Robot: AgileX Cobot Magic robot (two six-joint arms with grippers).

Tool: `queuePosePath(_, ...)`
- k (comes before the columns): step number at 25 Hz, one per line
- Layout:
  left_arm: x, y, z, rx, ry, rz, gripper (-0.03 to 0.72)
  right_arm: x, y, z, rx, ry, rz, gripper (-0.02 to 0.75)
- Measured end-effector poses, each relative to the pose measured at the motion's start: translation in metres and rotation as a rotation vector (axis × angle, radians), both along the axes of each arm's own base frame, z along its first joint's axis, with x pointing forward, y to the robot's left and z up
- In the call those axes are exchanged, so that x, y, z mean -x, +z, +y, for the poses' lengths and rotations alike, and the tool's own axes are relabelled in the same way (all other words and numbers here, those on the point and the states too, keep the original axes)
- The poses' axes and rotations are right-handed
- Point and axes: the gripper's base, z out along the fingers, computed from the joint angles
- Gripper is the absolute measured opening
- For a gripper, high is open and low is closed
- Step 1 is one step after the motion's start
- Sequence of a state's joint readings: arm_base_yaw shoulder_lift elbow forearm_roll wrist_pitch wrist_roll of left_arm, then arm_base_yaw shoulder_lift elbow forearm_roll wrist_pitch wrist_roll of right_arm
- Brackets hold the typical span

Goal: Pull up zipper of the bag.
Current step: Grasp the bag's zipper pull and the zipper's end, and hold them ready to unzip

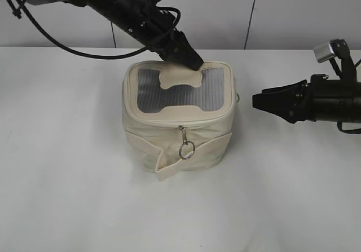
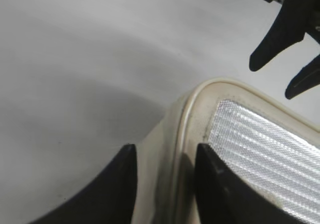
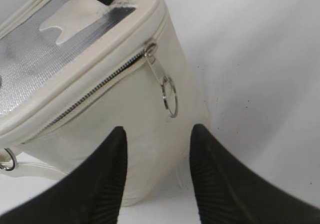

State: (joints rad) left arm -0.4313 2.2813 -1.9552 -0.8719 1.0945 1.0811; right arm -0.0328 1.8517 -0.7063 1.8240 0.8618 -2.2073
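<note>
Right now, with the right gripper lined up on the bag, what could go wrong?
1. The ring pull hangs loose and thin off the slider; the open right gripper may well close on bag wall instead.
2. The left gripper only straddles the top rim at the far corner, so the bag might slide or tip on the table when the zipper is pulled.

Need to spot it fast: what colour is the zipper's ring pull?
Silver metal ring pull; clearest in the right wrist view.
</note>
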Motion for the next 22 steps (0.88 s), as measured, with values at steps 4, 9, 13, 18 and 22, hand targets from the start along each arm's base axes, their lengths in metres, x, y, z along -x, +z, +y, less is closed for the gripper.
queuePosePath(4, 0.000, 0.001, -0.001, 0.005, -0.017, 0.012, 0.079, 0.000, 0.000, 0.000, -0.002, 0.001, -0.002, 0.337)
queuePosePath(9, 0.000, 0.003, -0.001, -0.005, -0.031, 0.001, 0.038, -0.008, 0.006, 0.000, 0.003, 0.005, -0.039, 0.337)
queuePosePath(13, 0.000, 0.003, -0.001, -0.009, -0.034, 0.000, 0.038, -0.019, 0.014, 0.006, 0.042, 0.023, -0.089, 0.337)
queuePosePath(18, 0.000, 0.003, -0.001, -0.009, -0.034, 0.001, 0.038, -0.027, 0.016, 0.030, 0.144, 0.056, -0.112, 0.337)
queuePosePath(22, 0.000, 0.003, -0.002, -0.009, -0.035, -0.001, 0.038, -0.033, 0.006, 0.043, 0.197, 0.065, -0.094, 0.342)
